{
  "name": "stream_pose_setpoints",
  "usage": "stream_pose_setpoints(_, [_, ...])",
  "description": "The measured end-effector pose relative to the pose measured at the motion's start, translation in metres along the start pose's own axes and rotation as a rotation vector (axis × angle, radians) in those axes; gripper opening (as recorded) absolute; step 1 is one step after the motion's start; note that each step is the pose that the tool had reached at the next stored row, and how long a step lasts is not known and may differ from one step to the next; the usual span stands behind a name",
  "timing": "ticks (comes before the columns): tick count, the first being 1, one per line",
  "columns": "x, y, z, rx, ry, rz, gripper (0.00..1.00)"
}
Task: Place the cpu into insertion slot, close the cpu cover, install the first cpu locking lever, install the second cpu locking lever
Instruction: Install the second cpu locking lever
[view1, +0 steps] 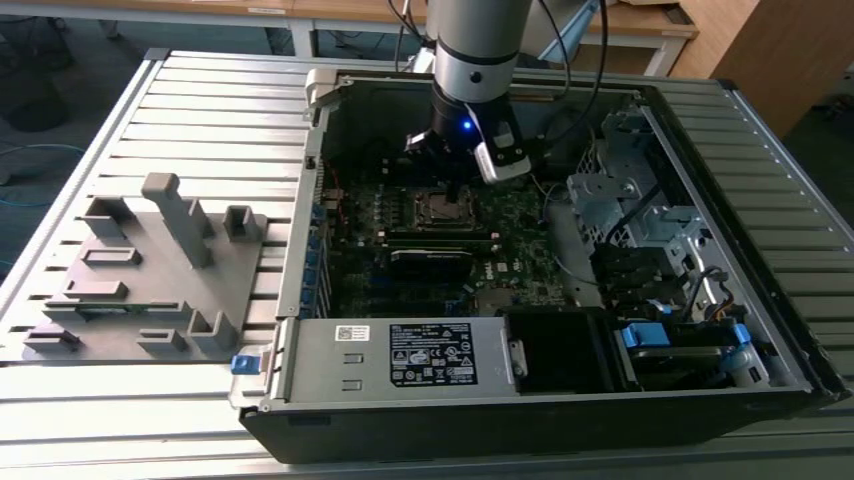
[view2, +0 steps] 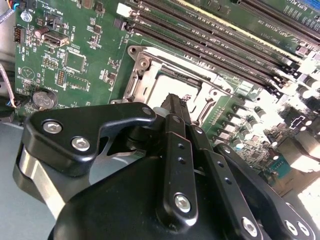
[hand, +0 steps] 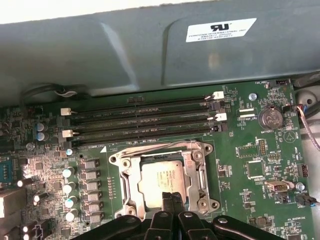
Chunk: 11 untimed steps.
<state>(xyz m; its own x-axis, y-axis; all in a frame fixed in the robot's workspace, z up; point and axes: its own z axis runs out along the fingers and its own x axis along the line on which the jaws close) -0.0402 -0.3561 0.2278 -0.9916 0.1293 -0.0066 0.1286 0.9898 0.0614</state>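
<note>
Gripper: our gripper (hand: 171, 197) has its fingers pressed together, holding nothing — the tips sit at the socket's 6 o'clock edge in the first wrist view.
Cpu: we see the cpu (hand: 164, 179) lying flat in the insertion slot (hand: 129, 200).
Cpu cover: the cpu cover (hand: 196, 172) frames the chip — we judge it down, ready for levers.

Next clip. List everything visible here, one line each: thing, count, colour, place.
computer case: one, black, open on the slatted table.
motherboard: one, green, inside the case.
cpu: one, silver-grey, seated in the insertion slot.
cpu cover: one, silver frame, lying around the cpu.
memory slots: four, black, beside the socket.
coin battery: one, silver, near the board's edge.
fixture tray: one, grey, at the exterior view's left.
gripper: one, black, fingertips together over the cpu's edge.
</note>
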Motion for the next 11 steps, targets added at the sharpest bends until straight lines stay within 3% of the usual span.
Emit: stream_pose_setpoints(11, [-0.0008, -0.0054, -0.0003, -0.0001, 0.0, 0.0, 0.1])
